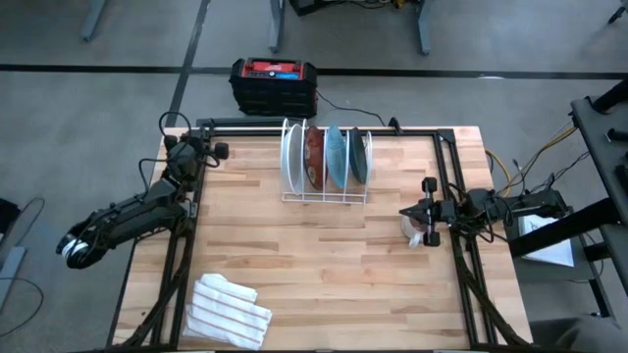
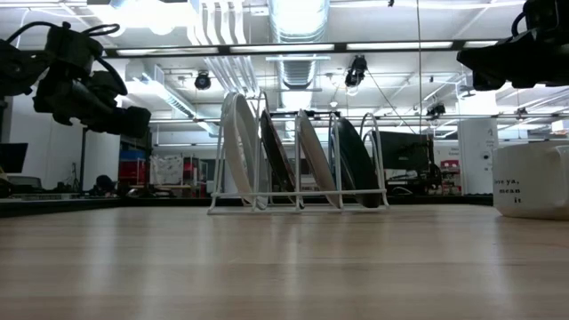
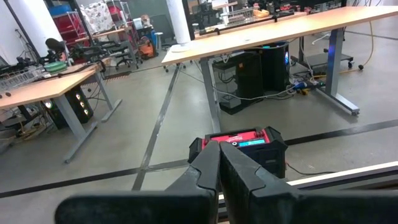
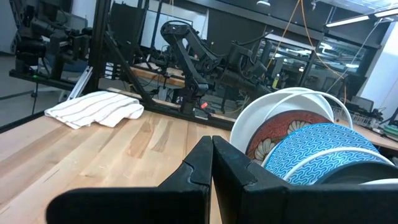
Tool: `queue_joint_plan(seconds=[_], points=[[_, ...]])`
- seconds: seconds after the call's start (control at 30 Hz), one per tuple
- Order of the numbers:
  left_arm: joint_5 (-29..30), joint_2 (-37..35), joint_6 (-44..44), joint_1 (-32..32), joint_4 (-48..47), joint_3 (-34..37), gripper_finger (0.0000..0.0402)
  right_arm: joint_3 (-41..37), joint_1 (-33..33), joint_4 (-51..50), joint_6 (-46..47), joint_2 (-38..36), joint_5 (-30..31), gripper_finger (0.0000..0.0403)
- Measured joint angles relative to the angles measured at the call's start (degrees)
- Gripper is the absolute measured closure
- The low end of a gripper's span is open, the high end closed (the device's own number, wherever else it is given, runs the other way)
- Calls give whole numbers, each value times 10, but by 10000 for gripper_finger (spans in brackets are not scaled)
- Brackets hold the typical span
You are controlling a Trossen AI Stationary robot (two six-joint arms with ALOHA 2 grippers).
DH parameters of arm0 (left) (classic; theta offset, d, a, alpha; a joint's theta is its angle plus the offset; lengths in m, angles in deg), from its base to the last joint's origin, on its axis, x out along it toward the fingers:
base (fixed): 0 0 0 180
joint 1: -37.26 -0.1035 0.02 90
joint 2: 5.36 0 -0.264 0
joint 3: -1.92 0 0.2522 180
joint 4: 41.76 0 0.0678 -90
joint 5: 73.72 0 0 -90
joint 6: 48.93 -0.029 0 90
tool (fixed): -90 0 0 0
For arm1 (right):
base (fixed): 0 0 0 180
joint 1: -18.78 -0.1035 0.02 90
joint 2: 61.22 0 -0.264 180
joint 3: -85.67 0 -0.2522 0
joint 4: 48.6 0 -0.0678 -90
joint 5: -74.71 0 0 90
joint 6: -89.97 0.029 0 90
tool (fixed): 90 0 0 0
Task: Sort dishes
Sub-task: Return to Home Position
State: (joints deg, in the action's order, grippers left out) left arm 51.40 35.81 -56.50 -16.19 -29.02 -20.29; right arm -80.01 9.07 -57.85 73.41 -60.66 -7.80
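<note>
**A:** Where are the dishes now?

**B:** All four stand on edge in the dish rack [image 1: 324, 200], which sits on the worktop [image 1: 324, 265]. From one end of the rack to the other we see the white plate [image 1: 291, 155], the red plate [image 1: 314, 157], the light blue plate [image 1: 336, 157] and the dark blue-grey plate [image 1: 360, 157]. Each has its own slot, close beside the next one.

**A:** And our grippers?

**B:** The left gripper [image 3: 219, 167] is well apart from the rack, on the white plate's side. Its fingers are pressed together and hold nothing. The right gripper [image 4: 211, 157] is out from the rack on the dark plate's side, well above the beige mug [image 1: 416, 233]. Its fingers are also together and empty.

**A:** If we must take a plate again, how will it behave?

**B:** We judge them stiff, rather heavy and breakable, with a glazed surface that probably slips. We would pinch the upper rim, which rises above the wires. Then we would lift straight up, because the neighbouring plates are close and could knock.

**A:** And the folded cloth [image 1: 229, 311]?

**B:** It lies well apart from the rack, out in front on the white plate's side. We leave it.
</note>
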Motion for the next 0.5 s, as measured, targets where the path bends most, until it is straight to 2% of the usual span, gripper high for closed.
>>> queue_joint_plan(seconds=[0.5], points=[[0, 0, 0, 0, 0, 0, 401, 0, 0, 0, 0, 0, 0, 403]])
